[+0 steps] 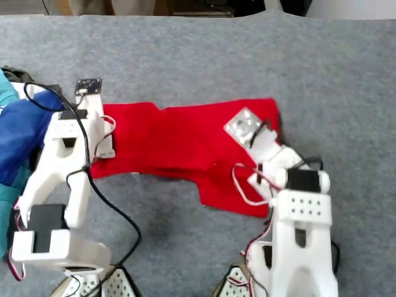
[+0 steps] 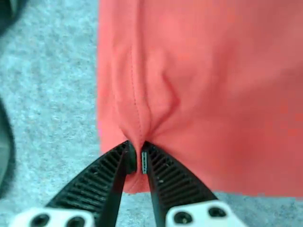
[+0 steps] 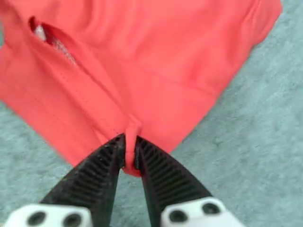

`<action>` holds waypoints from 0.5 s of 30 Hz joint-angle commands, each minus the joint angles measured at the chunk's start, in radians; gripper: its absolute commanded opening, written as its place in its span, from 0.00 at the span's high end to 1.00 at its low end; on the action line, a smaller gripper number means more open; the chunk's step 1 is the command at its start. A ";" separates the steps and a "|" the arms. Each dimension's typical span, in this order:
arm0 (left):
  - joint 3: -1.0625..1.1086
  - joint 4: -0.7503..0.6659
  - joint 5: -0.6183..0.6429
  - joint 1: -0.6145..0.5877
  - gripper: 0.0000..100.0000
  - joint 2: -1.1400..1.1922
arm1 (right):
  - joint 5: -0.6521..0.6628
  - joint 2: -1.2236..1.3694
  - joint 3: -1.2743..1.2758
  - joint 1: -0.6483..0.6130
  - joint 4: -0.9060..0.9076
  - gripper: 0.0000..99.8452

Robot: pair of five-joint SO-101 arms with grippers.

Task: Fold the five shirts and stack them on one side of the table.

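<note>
The red shirt (image 1: 179, 145) lies in a rough, lopsided band across the middle of the table (image 1: 322, 74), which is covered in a grey, fuzzy, carpet-like cloth. The shirt is thin, soft and matte, with shallow creases and a line of fine stitching along one hem. The left claw (image 2: 137, 163) is pressed together on a small pinch of the shirt's edge at its left end, and the cloth gathers into a narrow ridge that fans out from the tips. Its fingers (image 2: 104, 179) are black plastic, tapered, with fine ribbing on their faces. The right claw (image 3: 130, 158) pinches a thin fold at the shirt's other end, near a corner, and a long folded flap runs away from it toward a slit-like opening with something pale inside. A heap of blue and teal cloth (image 1: 15, 136) sits at the table's left edge beside the left arm's white body, and a thin black cable (image 1: 105, 198) loops over that arm
</note>
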 commanded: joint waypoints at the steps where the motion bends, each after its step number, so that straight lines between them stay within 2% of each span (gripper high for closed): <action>1: -0.091 0.046 -0.028 -0.035 0.98 0.015 | 0.006 -0.061 0.044 -0.002 -0.005 1.00; 3: -0.095 0.074 -0.086 -0.052 0.98 0.021 | 0.006 -0.074 0.056 -0.002 -0.005 1.00; 8: -0.094 0.084 -0.092 -0.106 0.98 0.012 | 0.011 -0.105 0.073 -0.002 -0.003 1.00; 15: -0.051 0.107 -0.089 -0.031 0.98 0.013 | 0.012 -0.110 0.113 -0.002 -0.009 1.00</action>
